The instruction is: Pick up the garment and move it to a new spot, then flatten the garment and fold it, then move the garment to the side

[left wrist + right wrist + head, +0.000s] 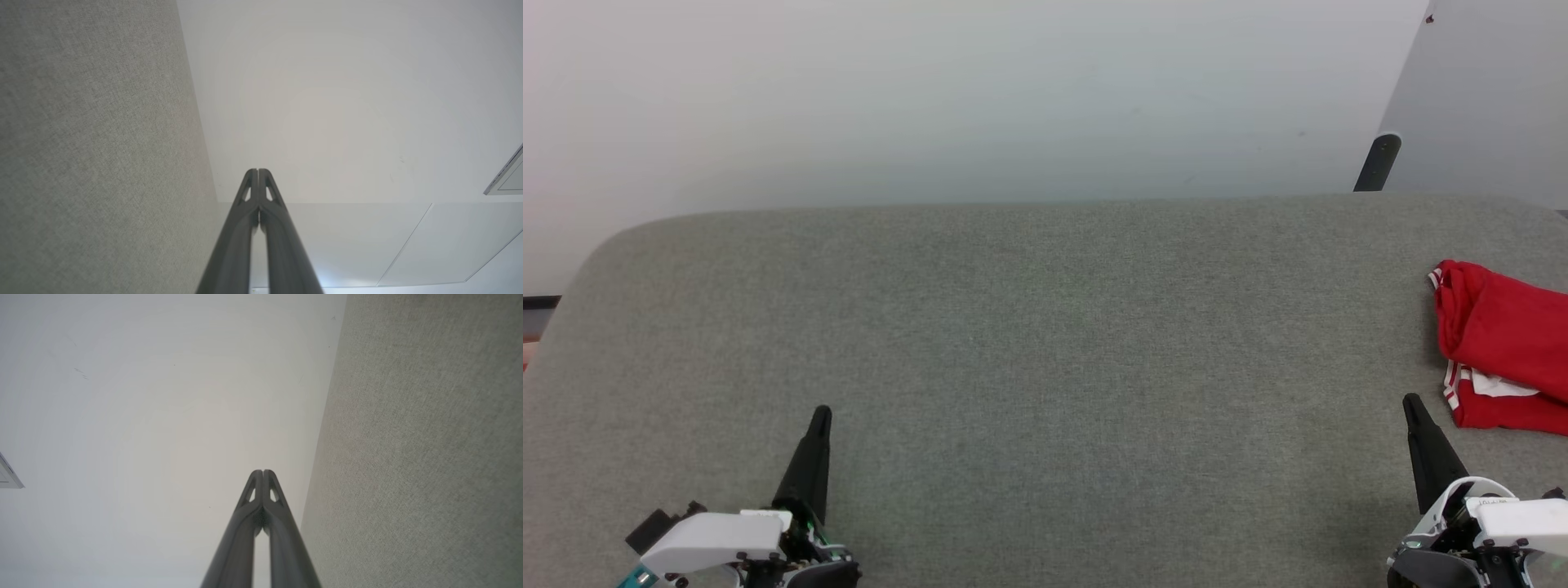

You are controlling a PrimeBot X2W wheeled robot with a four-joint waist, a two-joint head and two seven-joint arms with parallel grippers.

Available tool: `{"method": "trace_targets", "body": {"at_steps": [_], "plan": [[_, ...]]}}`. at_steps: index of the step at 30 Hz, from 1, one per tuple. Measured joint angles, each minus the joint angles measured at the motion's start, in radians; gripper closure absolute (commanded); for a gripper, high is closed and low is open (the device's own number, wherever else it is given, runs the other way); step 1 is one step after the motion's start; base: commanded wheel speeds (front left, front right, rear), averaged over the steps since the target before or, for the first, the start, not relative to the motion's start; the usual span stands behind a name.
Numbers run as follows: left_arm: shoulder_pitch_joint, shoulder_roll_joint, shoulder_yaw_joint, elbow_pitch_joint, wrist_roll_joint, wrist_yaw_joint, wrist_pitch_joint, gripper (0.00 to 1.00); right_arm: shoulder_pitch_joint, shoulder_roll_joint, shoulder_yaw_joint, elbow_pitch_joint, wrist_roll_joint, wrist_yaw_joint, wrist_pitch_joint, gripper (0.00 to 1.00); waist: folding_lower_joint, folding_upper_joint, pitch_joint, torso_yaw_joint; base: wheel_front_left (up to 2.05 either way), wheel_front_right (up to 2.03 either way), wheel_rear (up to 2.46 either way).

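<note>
Jaws on both our arms are pressed together and pinch nothing. Our left fingers (809,465) rise at 7 o'clock in the head view and our right fingers (1431,457) at 5 o'clock. Each wrist view shows its 2 fingers meeting tip to tip beside the grey fabric of the table (1045,327).

The garment (1499,335) lies at 3 o'clock on the table in a folded stack, cut off by the view's right edge. It sits near our right fingertips but apart from them. How much of it runs past that edge we cannot tell.

We judge it light, soft and limp. It will sag from any single pinch, and the table's cloth top will likely drag on it, so lifting suits it better than sliding. The striped trim (1452,385) at its near left corner looks like the firmest place for the jaws, a doubled edge less likely to slip out. For spreading it, we would want 2 holds well apart along 1 edge.

The table's far edge runs across at 12 o'clock, with a rounded corner at 10 o'clock. A dark post (1376,163) stands beyond the far edge at 1 o'clock. From 9 o'clock across the middle the cloth top offers wide room for flattening and folding.
</note>
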Motion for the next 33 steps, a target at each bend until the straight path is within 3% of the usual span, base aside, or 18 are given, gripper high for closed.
{"method": "trace_targets", "body": {"at_steps": [33], "plan": [[0.0, 0.0, 0.0, 0.0, 0.0, 0.0, 0.0, 1.0, 0.0, 0.0, 0.0, 0.0, 0.0, 0.0, 0.0, 1.0, 0.0, 0.0, 0.0, 0.0, 0.0, 0.0, 0.0]]}}
